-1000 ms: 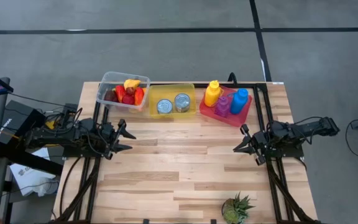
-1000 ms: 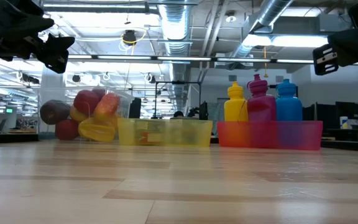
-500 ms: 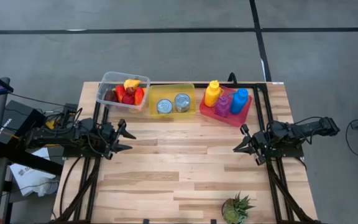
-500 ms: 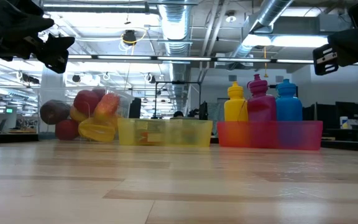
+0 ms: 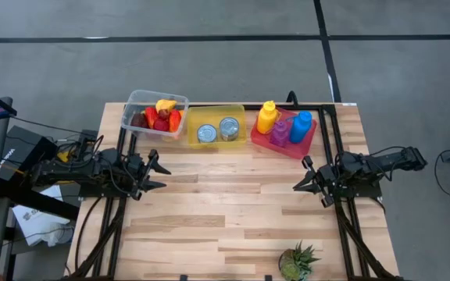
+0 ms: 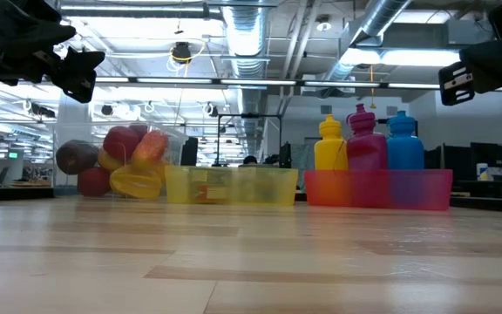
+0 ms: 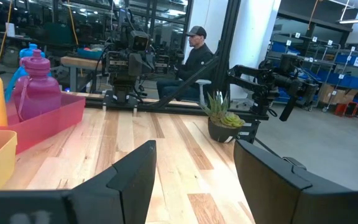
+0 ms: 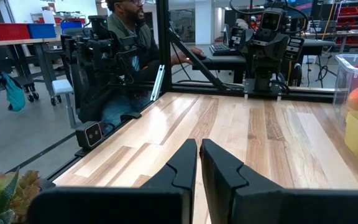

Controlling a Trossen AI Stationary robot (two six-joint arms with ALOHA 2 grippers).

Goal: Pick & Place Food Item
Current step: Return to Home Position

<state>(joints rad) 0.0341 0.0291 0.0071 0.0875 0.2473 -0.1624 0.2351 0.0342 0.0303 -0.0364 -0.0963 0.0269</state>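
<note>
Red, yellow and dark fruit [image 5: 159,115] lies piled in a clear bin [image 5: 133,109] near the table's far edge; in the low view the fruit [image 6: 120,161] shows on the left. My left gripper [image 5: 161,173] hovers open over the table's left part, nearer than the bin, and touches nothing. In its wrist view the left gripper [image 7: 194,165] has its fingers well apart. My right gripper [image 5: 298,181] hovers over the right part with its fingers shut on nothing, as the right wrist view [image 8: 199,152] shows.
A yellow bin [image 5: 196,115] with two cans [image 5: 217,129] and a red tray [image 5: 307,142] with yellow, magenta and blue bottles [image 5: 283,125] stand along the far edge. A small potted plant [image 5: 297,261] sits at the near edge. Bare wood lies between the grippers. A person sits beyond the table [image 7: 194,53].
</note>
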